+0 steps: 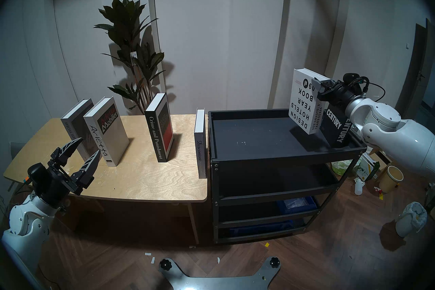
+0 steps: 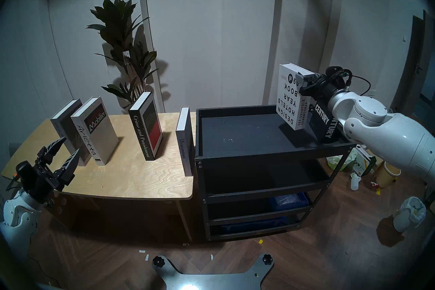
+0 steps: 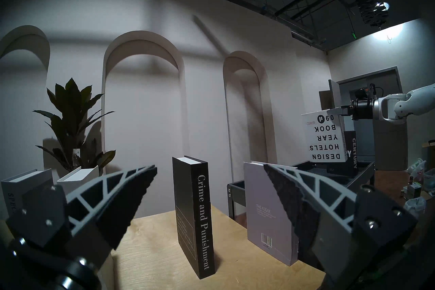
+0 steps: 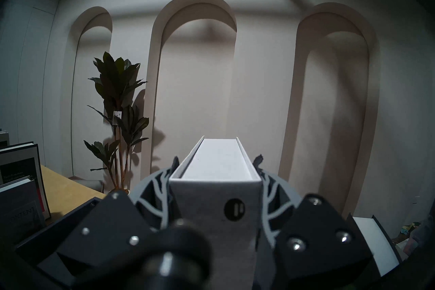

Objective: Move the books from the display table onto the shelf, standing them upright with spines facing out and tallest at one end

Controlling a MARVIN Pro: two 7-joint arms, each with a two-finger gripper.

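Note:
My right gripper is shut on the top of a white "Design Hotels Year Book", held upside down just above the shelf's top tray, beside the black "Century" book standing at its right end. The wrist view shows the white book clamped between both fingers. On the display table stand "Special Issue", "Arietta", "Crime and Punishment" and "Discontent". My left gripper hangs open over the table's front left, in front of "Special Issue".
A potted plant stands behind the table. "Discontent" stands right against the shelf's left side. Bins, a bucket and litter lie on the floor at the right. Blue crates sit on the shelf's lower tiers.

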